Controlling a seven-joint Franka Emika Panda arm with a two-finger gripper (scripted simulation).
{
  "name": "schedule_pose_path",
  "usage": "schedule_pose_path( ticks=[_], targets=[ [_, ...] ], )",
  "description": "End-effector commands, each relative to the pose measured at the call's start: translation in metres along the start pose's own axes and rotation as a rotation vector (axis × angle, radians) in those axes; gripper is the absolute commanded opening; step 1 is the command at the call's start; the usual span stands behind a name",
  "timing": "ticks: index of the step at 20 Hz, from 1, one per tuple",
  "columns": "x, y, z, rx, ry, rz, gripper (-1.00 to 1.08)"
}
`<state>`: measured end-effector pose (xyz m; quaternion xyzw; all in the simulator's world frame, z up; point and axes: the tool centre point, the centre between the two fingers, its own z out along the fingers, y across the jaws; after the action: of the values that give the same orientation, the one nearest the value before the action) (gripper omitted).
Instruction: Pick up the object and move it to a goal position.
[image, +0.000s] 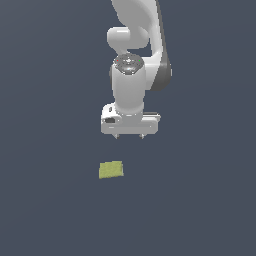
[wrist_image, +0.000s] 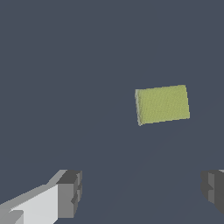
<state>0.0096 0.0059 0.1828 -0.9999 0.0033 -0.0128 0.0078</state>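
Note:
The object (image: 111, 170) is a small flat yellow-green block lying on the dark floor, a little toward the exterior view's left of the arm. My white gripper (image: 129, 136) hangs above it and apart from it, pointing down, with only its short fingertips showing under the hand. In the wrist view the object (wrist_image: 162, 104) lies flat on the floor beyond the two grey fingertips (wrist_image: 70, 193), which stand wide apart with nothing between them. The gripper (wrist_image: 142, 190) is open.
A uniform dark grey floor (image: 50, 200) surrounds the block on every side. The white arm (image: 135, 30) rises out of the frame at the top of the exterior view. No other objects or goal marker show.

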Motion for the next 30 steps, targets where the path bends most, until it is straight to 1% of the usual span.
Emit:
schedule_pose_path(
  ticks=[1,10,19,24,30],
  targets=[
    [0.0,0.0,0.0,0.0,0.0,0.0,1.0],
    [0.0,0.004,-0.009,-0.01,0.018,0.003,1.0],
    [0.001,0.005,-0.008,-0.009,0.018,0.015,1.0],
    [0.004,0.007,-0.003,-0.006,0.015,0.067,1.0],
    [0.01,0.013,0.006,-0.002,0.011,0.177,1.0]
  ],
)
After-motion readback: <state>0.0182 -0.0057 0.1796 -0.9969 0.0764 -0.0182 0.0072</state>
